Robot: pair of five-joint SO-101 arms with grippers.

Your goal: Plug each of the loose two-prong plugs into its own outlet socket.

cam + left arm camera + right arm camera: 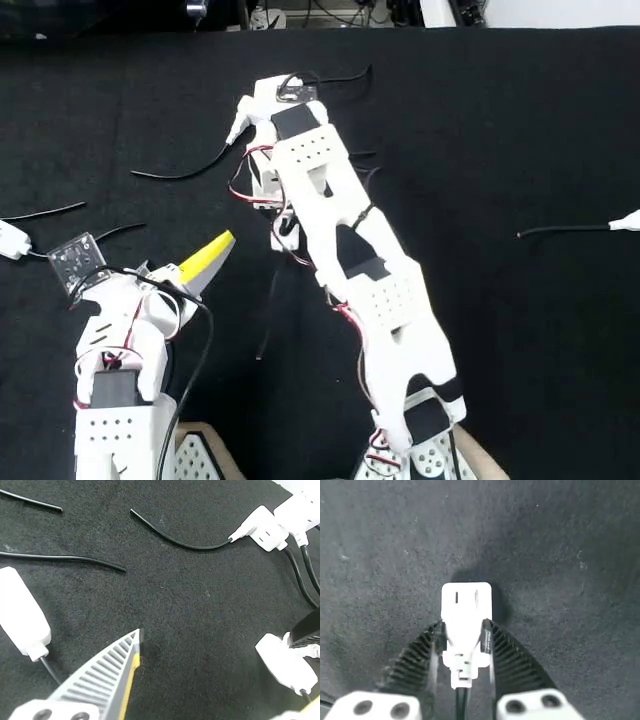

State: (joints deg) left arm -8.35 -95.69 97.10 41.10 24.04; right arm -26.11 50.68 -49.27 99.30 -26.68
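Right gripper (465, 626) clenched on a white plastic two-prong plug; left gripper (225, 675) released.

Ribbed black fingers (507, 660) pinch the plug's sides, its black cord running back between them, low over the black cloth table (570, 555) (a dark shadow lies just behind it). The left gripper hangs spread over the cloth, holding nothing, and a white rectangular connector on a black cord (22, 612) lies near its white-and-yellow finger (107, 672). A second white connector (628, 220) lies at the table's right edge, well apart.
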